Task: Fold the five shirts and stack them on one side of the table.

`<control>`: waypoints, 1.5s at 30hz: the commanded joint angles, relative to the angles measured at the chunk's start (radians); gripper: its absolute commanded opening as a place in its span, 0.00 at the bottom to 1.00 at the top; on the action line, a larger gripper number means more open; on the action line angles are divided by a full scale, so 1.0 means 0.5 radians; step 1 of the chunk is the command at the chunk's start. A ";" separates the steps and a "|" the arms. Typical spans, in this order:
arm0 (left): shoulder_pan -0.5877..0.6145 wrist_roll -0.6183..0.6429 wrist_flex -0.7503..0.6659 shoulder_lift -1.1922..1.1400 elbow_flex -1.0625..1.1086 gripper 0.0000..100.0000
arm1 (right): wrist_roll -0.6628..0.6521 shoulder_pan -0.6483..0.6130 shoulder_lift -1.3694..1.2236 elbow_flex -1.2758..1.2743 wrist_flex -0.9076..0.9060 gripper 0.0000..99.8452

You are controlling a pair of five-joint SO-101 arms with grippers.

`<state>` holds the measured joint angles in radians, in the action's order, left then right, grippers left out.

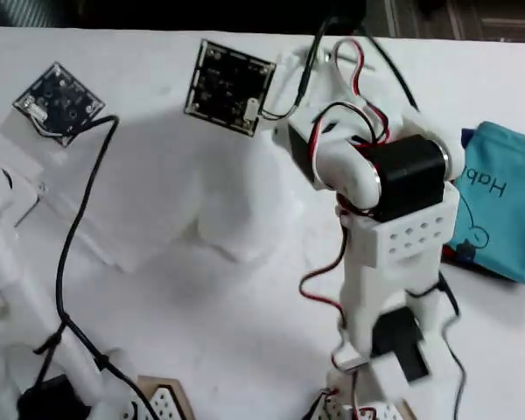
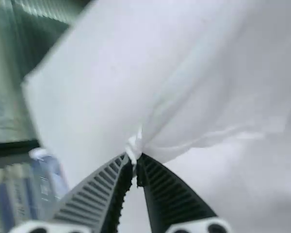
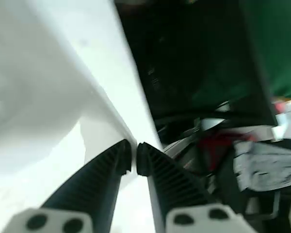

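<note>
Folding looks to be the step in hand, with a plain white cloth shirt (image 1: 201, 192) held up at two points above the white table (image 1: 507, 350) and sagging between them. Pinches a bunched tip of that cloth in the black ribbed left gripper (image 2: 134, 162), closed tight on the fabric with no gap to speak of. Nips a straight edge of the same shirt in the black ribbed right gripper (image 3: 134, 156), closed down likewise on the thin cloth.

Seems late in the task, judging by how much lies stacked. Calls next, most likely, for carrying both pinched points across together at one pace, keeping the edge between them taut. Calls also for laying that edge square over the rest of the shirt, and for letting go only once the cloth is down flat. Risks a skewed or rumpled fold otherwise, given such limp, slippery-looking fabric.

Counts out as follows:
- one white shirt in the grippers
- one teal cloth shirt with dark print (image 1: 507, 210) at the right edge of the high view, well apart from the white one, folded on top of dark blue and red ones
- about four shirts made out, then, of the five named
- two white plastic arms (image 1: 394, 254)
- two grippers
</note>
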<state>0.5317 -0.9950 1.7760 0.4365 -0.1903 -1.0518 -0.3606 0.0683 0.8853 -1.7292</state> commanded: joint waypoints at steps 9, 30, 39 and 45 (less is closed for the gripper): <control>0.265 -0.012 0.000 0.041 0.672 0.02 | 0.015 0.066 0.766 -1.869 0.008 0.02; 0.244 0.006 -0.083 0.054 1.274 0.02 | 1.976 -0.520 -0.526 -1.366 0.934 0.25; 0.244 0.132 -0.083 0.054 1.277 0.02 | 2.323 -0.514 -1.450 -0.285 0.720 0.25; 0.244 0.132 -0.083 0.054 1.280 0.02 | 2.323 -0.511 -1.907 0.307 0.456 0.25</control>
<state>0.6575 -0.9398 1.7423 0.4381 0.4496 0.1020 -0.6168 -0.8324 0.8853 -1.4454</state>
